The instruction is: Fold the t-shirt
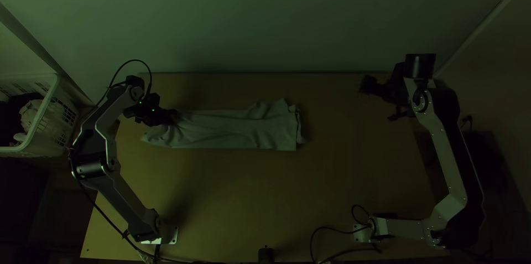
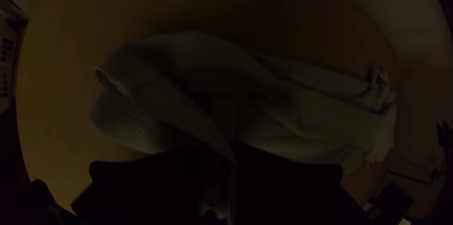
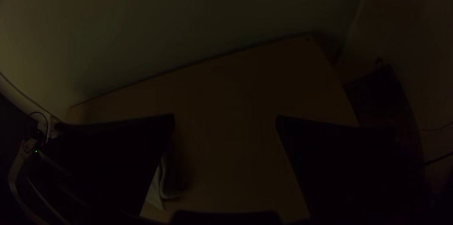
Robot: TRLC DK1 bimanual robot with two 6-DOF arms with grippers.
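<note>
Left gripper (image 1: 172, 115): wide black fingers (image 2: 288, 182) clenched on the t-shirt (image 1: 238, 131), a narrow ridge of fabric running down between them in the left wrist view; grip point is near the end of the cloth towards the table's left edge; which part of the garment is pinched, cannot tell. Right gripper (image 1: 376, 101): fingers (image 3: 339, 168) spread well apart, nothing between them; it stands over the table's far right part, well apart from the cloth. T-shirt lies as a long narrow strip of several layers, lengthwise along the far half of the table (image 1: 232, 203), from near the left edge to somewhat past the middle; its near side is fairly straight; wrinkles fan out from the grip; end towards the right edge is ruffled, with layer edges uneven and a small raised corner on the far side; at the held end the fabric bulges loosely, with a curled opening. Left arm (image 1: 102, 142) and right arm (image 1: 451, 159) stand at the near corners; small black object (image 1: 266, 255) at the middle of the near edge; white basket (image 1: 45, 110) beyond the left edge, dark and pale cloths inside; pale wall (image 1: 265, 15) behind the far edge.
</note>
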